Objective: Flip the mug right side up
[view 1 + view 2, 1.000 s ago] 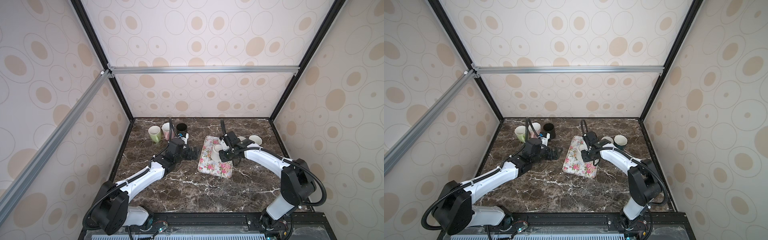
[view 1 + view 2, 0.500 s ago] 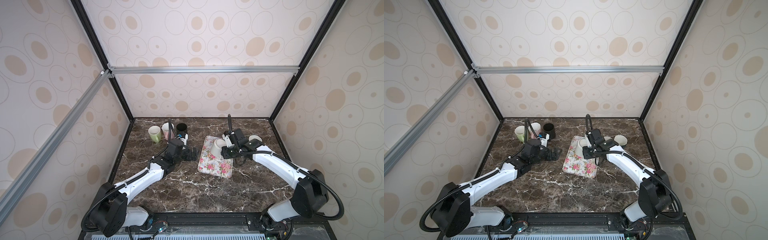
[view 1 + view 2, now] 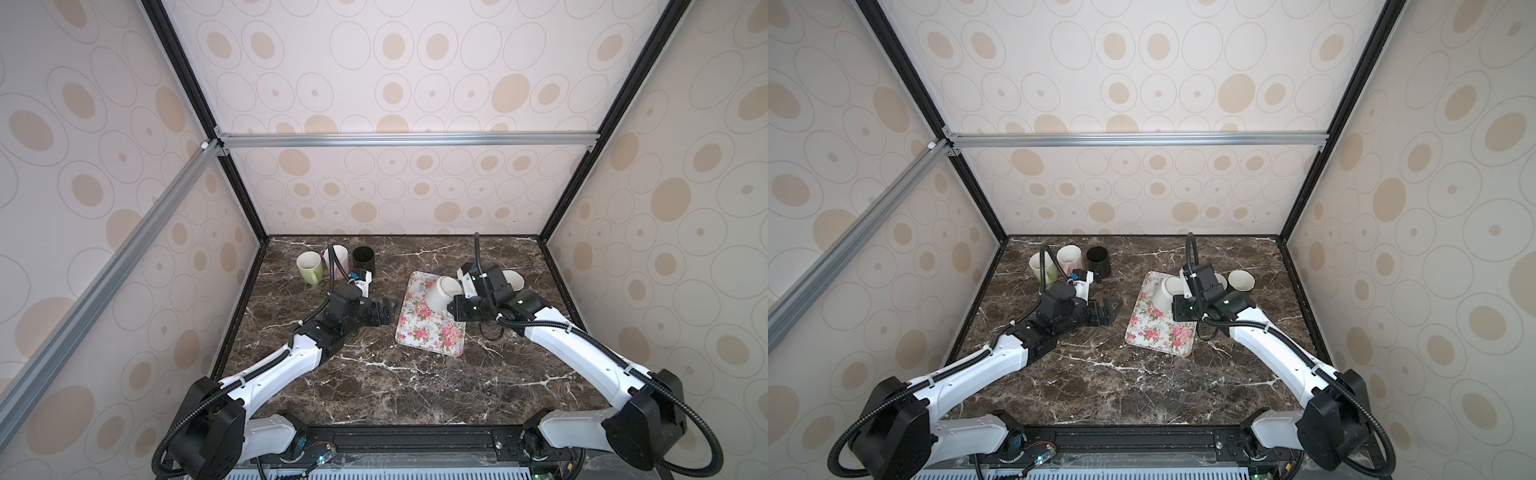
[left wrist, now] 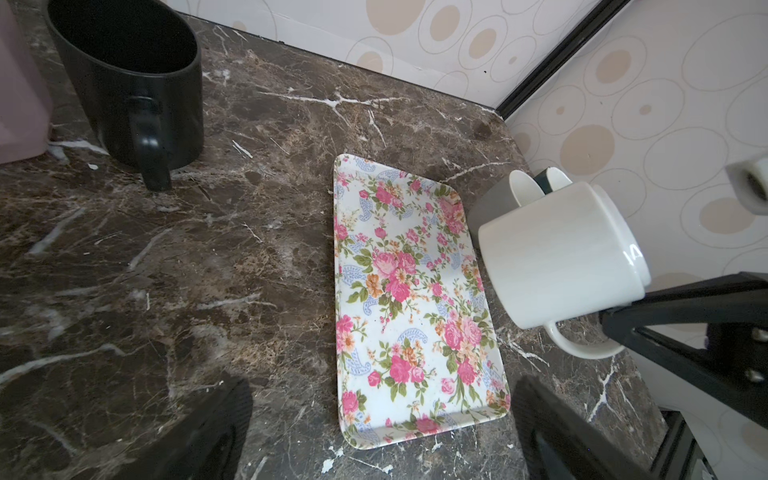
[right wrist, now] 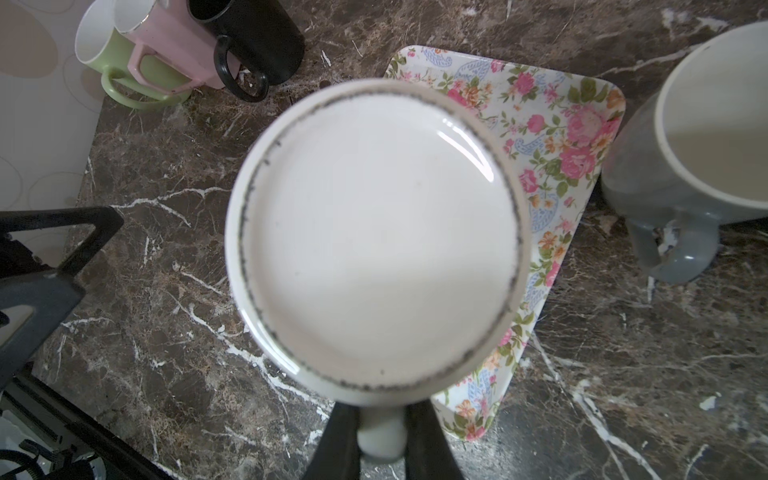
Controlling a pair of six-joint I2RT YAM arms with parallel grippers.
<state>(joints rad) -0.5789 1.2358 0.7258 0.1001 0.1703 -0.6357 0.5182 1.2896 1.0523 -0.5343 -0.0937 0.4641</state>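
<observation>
We see one dark brown marble tabletop (image 3: pixel 374 382) with white veins, walled by spotted cream panels. Two white-and-black arms rise from its near edge. The left arm (image 3: pixel 291 365) lies low and long, reaching forward and to the right. The right arm (image 3: pixel 582 349) reaches forward, and its wrist bends towards the left.

One rectangular white tray with pink flowers (image 3: pixel 428 336) lies flat near the middle of the tabletop.

We count six mugs for certain. Three stand upright in a tight row at the far left: a pale green mug (image 3: pixel 309 268), a pink mug (image 3: pixel 341 262) and a black mug (image 3: pixel 364 261). A grey mug with a white inside (image 5: pixel 648 174) stands upright just beyond the tray's far right corner. In the left wrist view a darker mug (image 4: pixel 547 179) peeks out behind it, mostly hidden.

The sixth is the white ceramic mug (image 3: pixel 437 300), which sits tilted over the far right end of the tray. Its flat base faces up towards the right wrist and its mouth slants down and to the left. We cannot tell whether its rim touches the tray.

The right gripper (image 5: pixel 381 432) is clamped narrowly on that mug's handle, with one finger on each side. The left gripper (image 3: pixel 387 312) points at the tray's left edge, near it but apart. Its jaws are spread wide and hold nothing.
</observation>
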